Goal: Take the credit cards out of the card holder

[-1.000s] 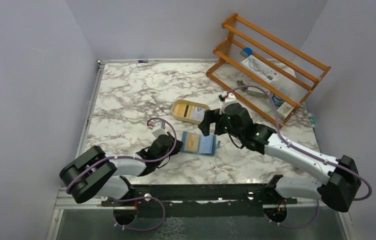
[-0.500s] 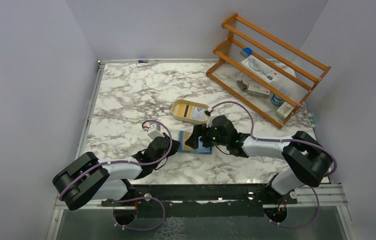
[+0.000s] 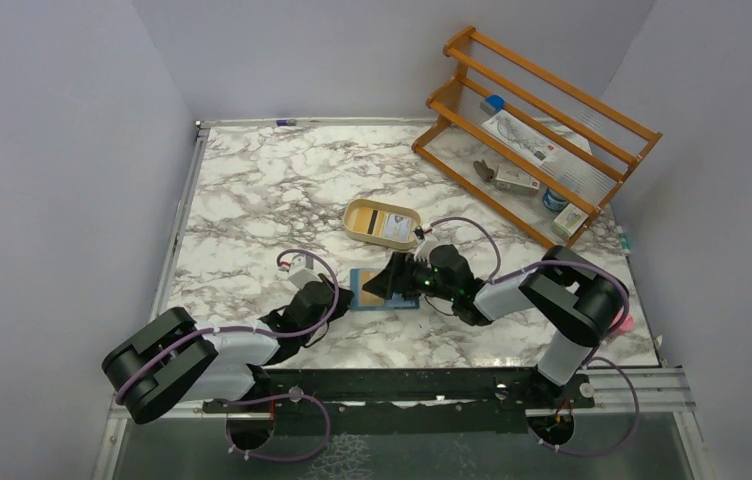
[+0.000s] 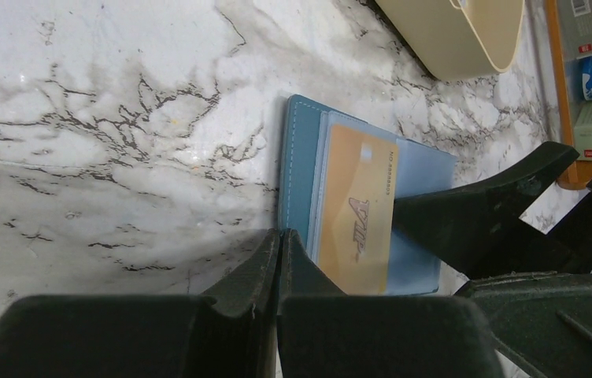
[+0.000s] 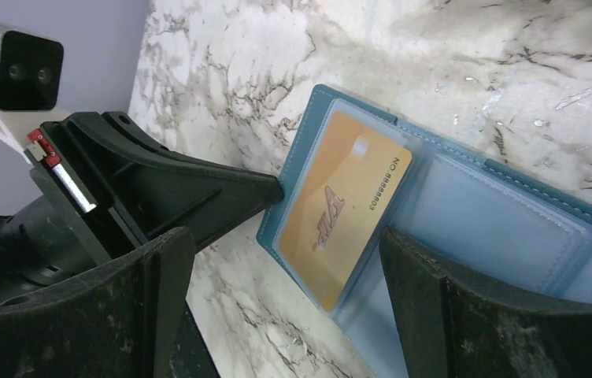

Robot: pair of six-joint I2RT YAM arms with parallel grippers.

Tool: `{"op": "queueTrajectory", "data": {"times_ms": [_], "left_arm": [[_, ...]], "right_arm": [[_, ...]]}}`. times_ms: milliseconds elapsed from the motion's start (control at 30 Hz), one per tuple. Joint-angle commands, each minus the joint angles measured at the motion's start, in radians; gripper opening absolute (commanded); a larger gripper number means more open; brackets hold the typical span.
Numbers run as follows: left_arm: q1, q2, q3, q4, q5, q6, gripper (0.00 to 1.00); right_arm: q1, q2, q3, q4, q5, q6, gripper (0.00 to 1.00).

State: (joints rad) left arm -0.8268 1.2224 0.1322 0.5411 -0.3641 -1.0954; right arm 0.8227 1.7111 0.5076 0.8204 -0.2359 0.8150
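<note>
Teal card holder (image 4: 301, 157) open and flat on the marble bench (image 4: 120, 118), a yellow-orange card (image 4: 356, 213) in its left pocket; left pincer (image 4: 278, 236) closed tight, tips at the holder's left edge and seemingly touching it; right pincer (image 5: 281, 236) spread wide above the card, holding nothing.

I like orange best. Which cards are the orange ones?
The credit card tucked in the open teal card holder is orange. Another card, lying in the tan dish, is yellow-orange with a dark stripe; the one beside it is pale.

White-and-black arms (image 3: 235, 346), lilac cables (image 3: 335, 290), scuffed matte black jaws
</note>
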Motion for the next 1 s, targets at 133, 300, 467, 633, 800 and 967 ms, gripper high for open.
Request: {"op": "queueTrajectory", "data": {"times_ms": [133,300,467,633,800,967], "left_arm": [[0.002,-0.001,-0.031,-0.003,-0.047,-0.021,0.00],[0.003,-0.001,-0.032,0.000,-0.050,-0.021,0.00],[0.001,0.008,-0.034,0.003,-0.049,-0.024,0.00],[0.000,0.007,-0.038,0.007,-0.049,-0.023,0.00],[0.000,-0.004,-0.045,0.007,-0.050,-0.023,0.00],[0.001,-0.010,-0.051,0.007,-0.053,-0.023,0.00]], "right_arm": [[0.001,0.096,-0.036,0.123,-0.104,0.132,0.91],[0.002,0.081,-0.027,0.100,-0.132,0.160,0.91],[0.002,0.069,-0.025,0.150,-0.175,0.213,0.91],[0.001,0.103,-0.020,0.262,-0.211,0.250,0.91],[0.002,0.194,-0.028,0.428,-0.241,0.326,0.91],[0.004,0.232,-0.026,0.407,-0.213,0.318,0.90]]}}
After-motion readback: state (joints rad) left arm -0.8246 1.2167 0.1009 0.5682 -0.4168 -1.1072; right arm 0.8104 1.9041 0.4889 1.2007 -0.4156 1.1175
